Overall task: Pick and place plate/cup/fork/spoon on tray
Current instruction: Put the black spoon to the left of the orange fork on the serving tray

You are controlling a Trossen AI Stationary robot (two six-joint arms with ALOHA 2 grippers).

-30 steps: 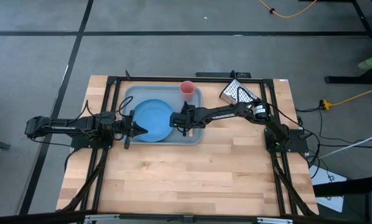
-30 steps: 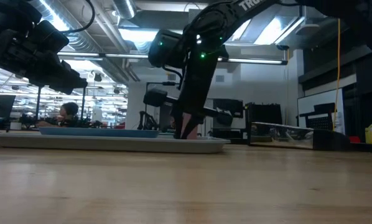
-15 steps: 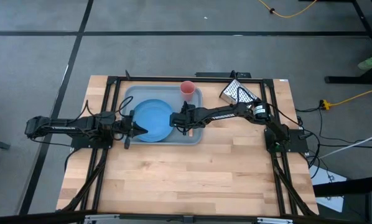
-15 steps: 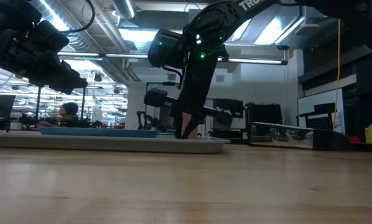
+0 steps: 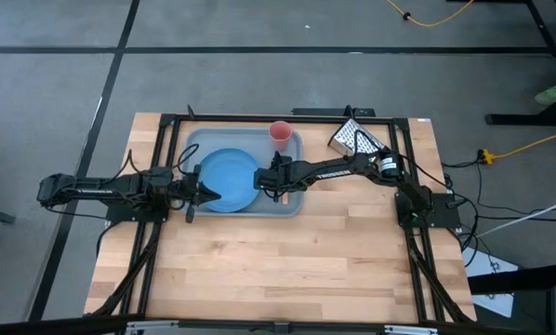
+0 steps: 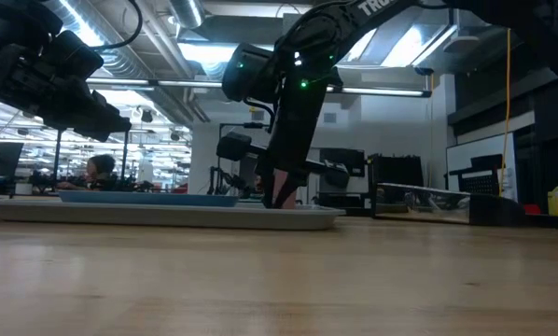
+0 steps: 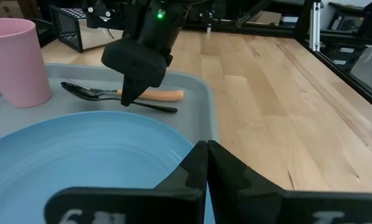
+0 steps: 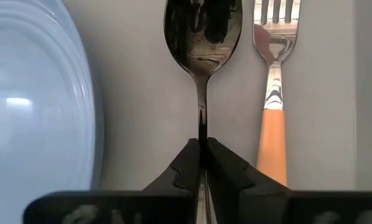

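Observation:
The grey-blue tray (image 5: 292,207) holds the blue plate (image 5: 227,180), the pink cup (image 5: 280,132), the dark spoon (image 8: 203,31) and the orange-handled fork (image 8: 273,93). The spoon and fork lie side by side on the tray floor, right of the plate. My right gripper (image 5: 274,181) points down over them, shut on the spoon. My left gripper (image 5: 210,194) is shut and empty, raised above the plate's near-left edge; it also shows in the left wrist view (image 7: 206,152). My right gripper pinches the spoon's thin handle (image 8: 202,121) between its two fingers, around the handle's middle. The fingers come from above, pointing down, one on each side of the handle. The spoon lies flat on the tray floor, its bowl (image 8: 203,37) pointing away from the fingers.
A metal box grater (image 5: 357,140) lies on the table to the right of the tray. The cup stands in the tray's far right corner, close to the right arm. Bare wood table (image 5: 278,270) spreads in front of the tray.

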